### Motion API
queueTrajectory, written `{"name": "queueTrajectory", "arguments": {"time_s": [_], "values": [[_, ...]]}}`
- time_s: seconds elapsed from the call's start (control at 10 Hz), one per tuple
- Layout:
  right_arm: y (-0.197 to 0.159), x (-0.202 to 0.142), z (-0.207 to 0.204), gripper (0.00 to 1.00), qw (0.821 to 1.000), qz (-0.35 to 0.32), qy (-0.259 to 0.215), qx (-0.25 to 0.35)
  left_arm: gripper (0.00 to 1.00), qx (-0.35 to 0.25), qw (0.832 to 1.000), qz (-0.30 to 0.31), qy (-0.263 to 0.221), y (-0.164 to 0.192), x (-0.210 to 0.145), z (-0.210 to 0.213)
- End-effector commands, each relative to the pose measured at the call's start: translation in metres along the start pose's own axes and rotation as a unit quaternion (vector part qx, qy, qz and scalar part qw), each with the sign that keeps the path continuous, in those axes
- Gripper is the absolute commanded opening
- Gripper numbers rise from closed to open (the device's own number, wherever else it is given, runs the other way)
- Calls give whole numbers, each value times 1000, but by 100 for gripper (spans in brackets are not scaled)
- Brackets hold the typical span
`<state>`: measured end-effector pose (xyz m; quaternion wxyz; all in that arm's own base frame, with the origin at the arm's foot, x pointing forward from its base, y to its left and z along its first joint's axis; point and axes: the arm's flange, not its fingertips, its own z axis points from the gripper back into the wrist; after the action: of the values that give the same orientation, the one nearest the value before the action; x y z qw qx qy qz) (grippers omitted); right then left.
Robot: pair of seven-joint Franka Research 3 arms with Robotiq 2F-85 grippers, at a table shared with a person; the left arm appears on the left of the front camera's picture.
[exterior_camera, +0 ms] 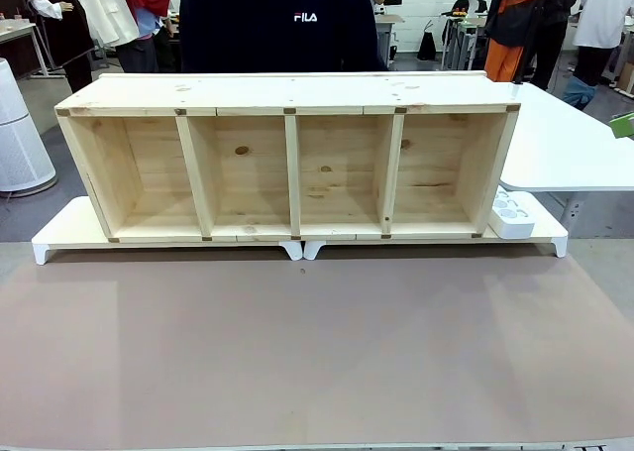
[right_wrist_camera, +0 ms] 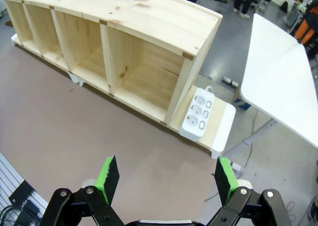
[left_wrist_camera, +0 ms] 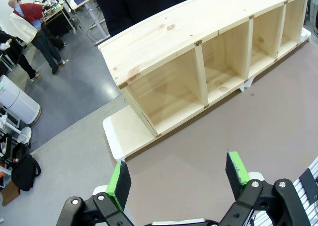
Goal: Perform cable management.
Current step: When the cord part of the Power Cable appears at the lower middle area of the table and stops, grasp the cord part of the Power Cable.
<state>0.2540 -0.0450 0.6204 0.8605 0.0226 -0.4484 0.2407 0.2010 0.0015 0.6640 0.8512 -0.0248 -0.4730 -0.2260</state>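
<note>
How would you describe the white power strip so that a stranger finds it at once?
Find the long wooden shelf with four open compartments. At its right end, on the white platform underneath, lies the power strip. It is the one small white plastic block with round sockets.

Power strip (exterior_camera: 515, 213) beside shelf (exterior_camera: 287, 94); person (exterior_camera: 277, 25) partly beyond top edge.

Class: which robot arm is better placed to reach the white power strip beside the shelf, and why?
Right, probably. The power strip lies at the right end of the shelf, just ahead of the open right gripper; the left gripper faces the opposite end.
</note>
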Motion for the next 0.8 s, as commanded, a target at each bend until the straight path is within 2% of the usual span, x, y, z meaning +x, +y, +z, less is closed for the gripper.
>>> {"name": "queueTrajectory", "arguments": {"time_s": [0.0,0.7], "values": [[0,3,-5,100,1000,2,-2,-4,100,-1,1000,7,-6,-1,2,0],[0,3,-5,100,1000,2,-2,-4,100,-1,1000,7,-6,-1,2,0]]}}
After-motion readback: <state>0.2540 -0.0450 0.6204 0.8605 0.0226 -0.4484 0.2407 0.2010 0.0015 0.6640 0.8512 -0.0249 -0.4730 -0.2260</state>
